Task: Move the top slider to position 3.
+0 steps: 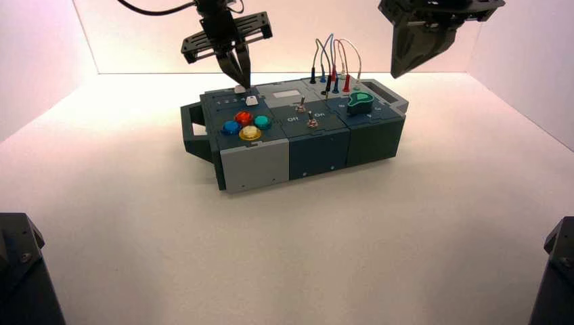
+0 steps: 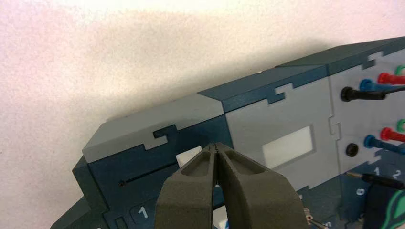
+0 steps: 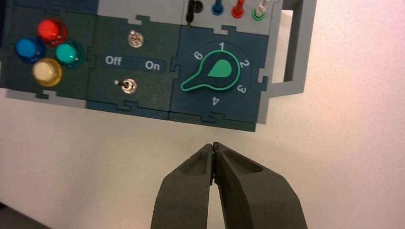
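Left gripper (image 2: 216, 145) at the top slider (image 2: 188, 156)

Its fingers are pressed together beside the white knob, at the box's far left; the right gripper (image 3: 214, 145) waits near the box, closed.

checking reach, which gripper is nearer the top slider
Left: the left gripper is right at the top slider; the right gripper is beyond the knob's side of the box.

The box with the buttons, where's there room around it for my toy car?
Bare table shows in front of the box and between its ends and the side walls. It's crowded on top: the left gripper is at the top slider, near coloured buttons; wires stand farther right. The right gripper hangs high, toward the right.
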Action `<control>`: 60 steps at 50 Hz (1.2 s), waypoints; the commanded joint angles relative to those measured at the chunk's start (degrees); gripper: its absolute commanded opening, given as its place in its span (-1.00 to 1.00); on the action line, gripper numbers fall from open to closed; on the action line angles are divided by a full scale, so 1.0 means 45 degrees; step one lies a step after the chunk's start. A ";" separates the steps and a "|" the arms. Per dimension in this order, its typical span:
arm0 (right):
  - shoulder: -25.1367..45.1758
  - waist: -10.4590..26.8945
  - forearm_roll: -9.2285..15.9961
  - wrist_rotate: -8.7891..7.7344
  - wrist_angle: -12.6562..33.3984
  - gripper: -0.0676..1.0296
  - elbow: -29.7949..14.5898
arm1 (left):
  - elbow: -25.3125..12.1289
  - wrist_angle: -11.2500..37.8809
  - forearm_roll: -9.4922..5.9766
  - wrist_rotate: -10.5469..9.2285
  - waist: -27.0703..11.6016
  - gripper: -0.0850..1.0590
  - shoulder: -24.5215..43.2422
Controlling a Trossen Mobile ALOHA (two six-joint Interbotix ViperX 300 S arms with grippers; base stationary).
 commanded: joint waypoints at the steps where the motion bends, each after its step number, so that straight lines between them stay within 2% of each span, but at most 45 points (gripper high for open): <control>1: -0.0605 0.0195 0.0508 -0.0371 -0.0410 -0.91 -0.0332 | -0.0254 -0.0039 0.0039 -0.0020 -0.0059 -0.91 -0.0156; 6: -0.0898 0.0488 0.0801 -0.0781 -0.0703 -0.91 -0.0273 | -0.0254 -0.0020 0.0059 -0.0020 -0.0059 -0.91 -0.0117; 12: -0.1191 0.0762 0.0937 -0.0918 -0.0898 -0.91 -0.0195 | -0.0254 0.0039 0.0098 -0.0020 -0.0059 -0.91 -0.0117; 31: -0.2012 0.1211 0.0937 -0.0957 -0.1172 -0.91 0.0000 | -0.0273 0.0137 0.0195 0.0039 -0.0039 -0.91 -0.0117; 60: -0.2402 0.1230 0.0957 -0.0957 -0.1172 -0.91 0.0117 | -0.0293 0.0410 0.0332 0.0020 -0.0059 -0.91 -0.0195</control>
